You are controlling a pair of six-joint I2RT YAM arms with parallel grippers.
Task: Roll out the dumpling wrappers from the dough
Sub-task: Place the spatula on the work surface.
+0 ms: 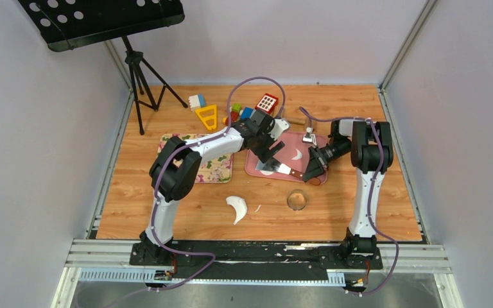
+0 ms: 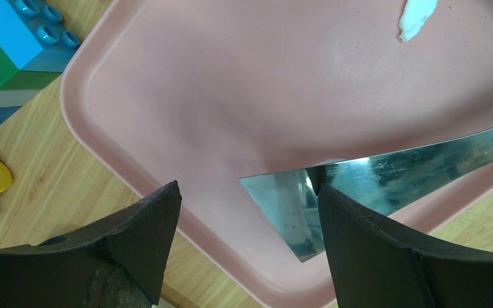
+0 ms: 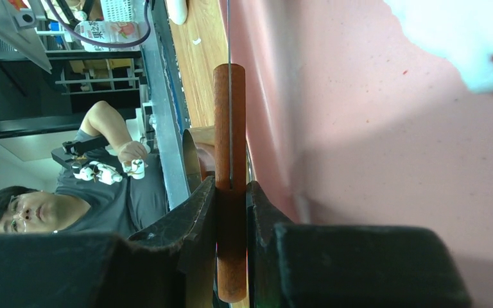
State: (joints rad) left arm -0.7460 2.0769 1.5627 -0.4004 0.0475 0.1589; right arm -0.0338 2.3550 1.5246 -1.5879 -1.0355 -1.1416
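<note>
Pink tray [image 2: 231, 83] mid-table. Left gripper [image 2: 249, 189] spread wide, empty, above its near edge. Right gripper [image 3: 231, 186] clenched on scraper [image 2: 385, 173] handle, blade's long axis running toward left jaws. Dough scrap [image 1: 296, 154] on tray beyond the blade, between both grippers; dough crescent [image 1: 236, 208] on the table.

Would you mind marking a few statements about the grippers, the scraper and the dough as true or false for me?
1. The right gripper is shut on the scraper's wooden handle. True.
2. The left gripper clamps the scraper blade. False: it stands open over the blade.
3. The metal ring sits on the pink tray. False: it sits on the wooden table, nearer the arms.
4. A crescent dough scrap lies on the table. True.
</note>
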